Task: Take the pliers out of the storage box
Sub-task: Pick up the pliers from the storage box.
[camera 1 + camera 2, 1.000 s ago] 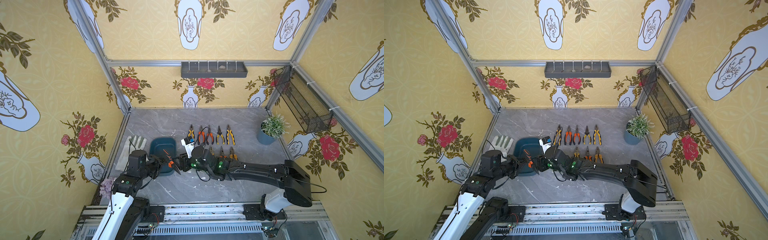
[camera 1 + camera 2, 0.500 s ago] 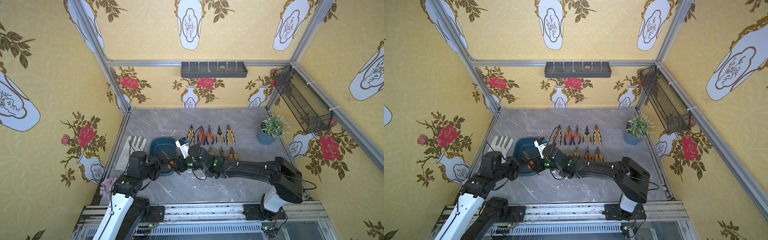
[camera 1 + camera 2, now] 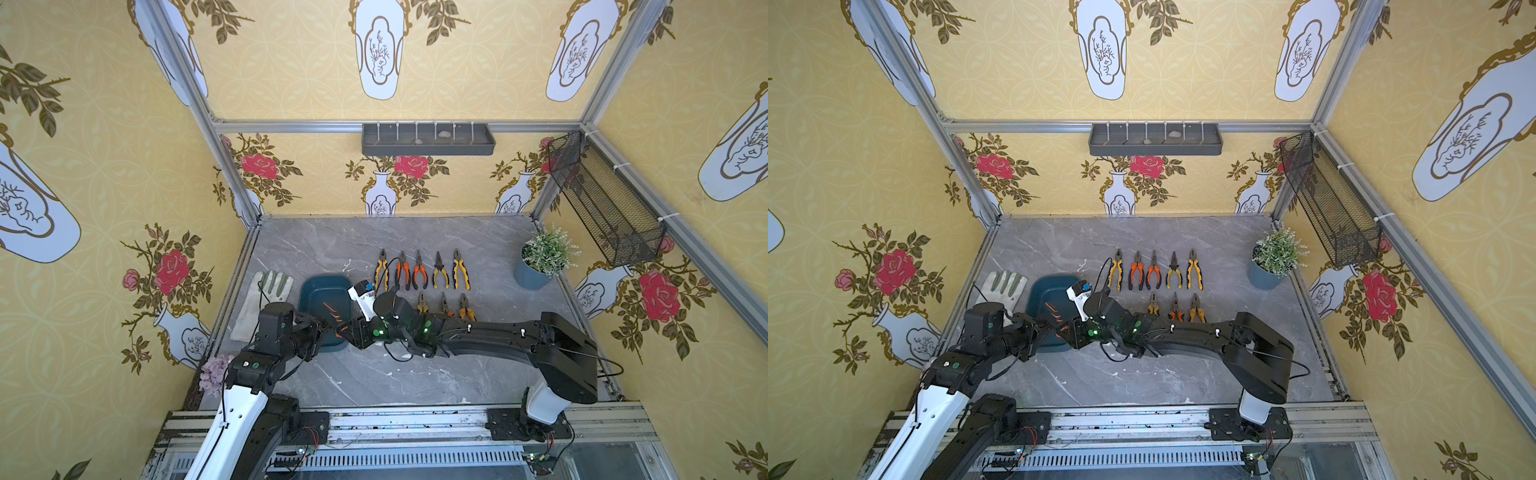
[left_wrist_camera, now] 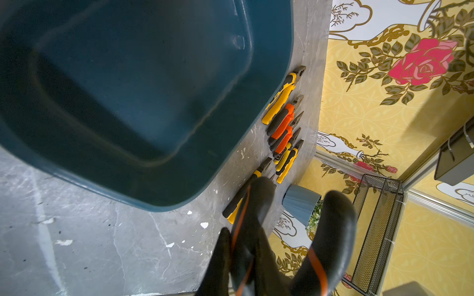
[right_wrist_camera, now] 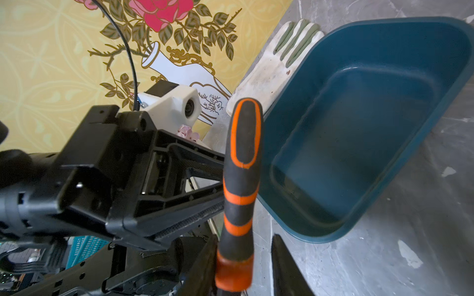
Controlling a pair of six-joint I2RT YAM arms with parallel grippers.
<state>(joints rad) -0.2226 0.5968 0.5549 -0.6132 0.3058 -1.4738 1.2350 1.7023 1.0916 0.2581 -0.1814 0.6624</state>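
Grey marble tabletop [image 5: 423, 230]; left gripper [image 5: 221, 183] clamping orange-and-black metal pliers [image 5: 242, 143], right gripper [image 5: 245, 246] parted around them.

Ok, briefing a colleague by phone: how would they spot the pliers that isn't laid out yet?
Find the teal storage box left of the laid-out rows. Over its near end the left gripper holds orange-and-black pliers, the only pair off the table.

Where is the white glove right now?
In both top views the glove lies flat on the table on the robot's left side, right beside the storage box.
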